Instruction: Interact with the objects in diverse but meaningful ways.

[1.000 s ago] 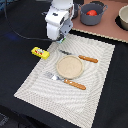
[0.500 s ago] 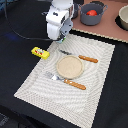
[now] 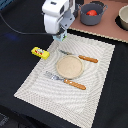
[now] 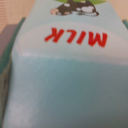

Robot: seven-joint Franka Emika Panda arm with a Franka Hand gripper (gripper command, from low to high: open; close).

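my gripper (image 3: 61, 36) clamps the milk carton (image 4: 65, 75) at the placemat's (image 3: 95, 95) far edge.

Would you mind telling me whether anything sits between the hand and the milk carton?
Nothing visible does: the milk carton fills the wrist view right beneath the hand, with no other object in front of it.

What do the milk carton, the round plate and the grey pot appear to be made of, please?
Milk carton: probably smooth plastic or coated card; printed red "MILK", soft sheen. Round plate: likely wood, matte tan, uniform surface. Grey pot: probably moulded plastic, though painted metal is possible; dull, even grey.
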